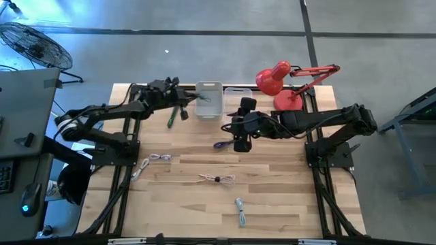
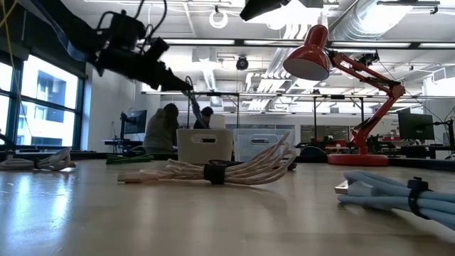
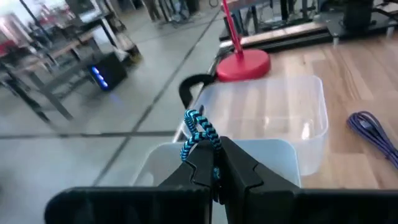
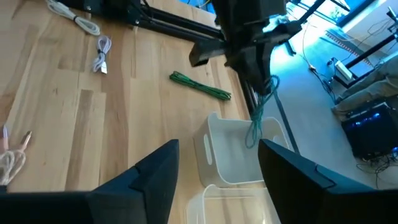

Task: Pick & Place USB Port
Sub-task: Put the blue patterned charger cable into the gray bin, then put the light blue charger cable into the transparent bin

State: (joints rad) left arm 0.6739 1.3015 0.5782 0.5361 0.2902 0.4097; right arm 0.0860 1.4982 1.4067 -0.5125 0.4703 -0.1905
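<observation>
A blue-and-black braided cable [image 3: 198, 129] is in my left gripper [image 3: 216, 175], which is shut on it above the white bin [image 1: 209, 101] at the table's far edge. In the right wrist view the cable [image 4: 255, 121] hangs from the left gripper [image 4: 260, 70] over the white bin [image 4: 229, 163]. My right gripper [image 1: 236, 131] is open, hovering mid-table just in front of the bins, near a purple cable [image 1: 223, 143] lying flat on the wood. My left gripper pinches the braided cable between its two fingers [image 3: 200, 163], at a bunched part [image 3: 213, 169]. The fingers come from the table's left, slanting down. The cable is lifted clear, and its slack loop [image 4: 251, 138] dangles below the fingers over the white bin's opening.
A clear bin [image 1: 235, 95] stands right of the white one, with a red desk lamp [image 1: 276, 78] at the far right corner. Loose cables lie on the table: green [image 1: 175, 114], white [image 1: 161, 158], pink-white [image 1: 216, 179], light blue [image 1: 240, 211].
</observation>
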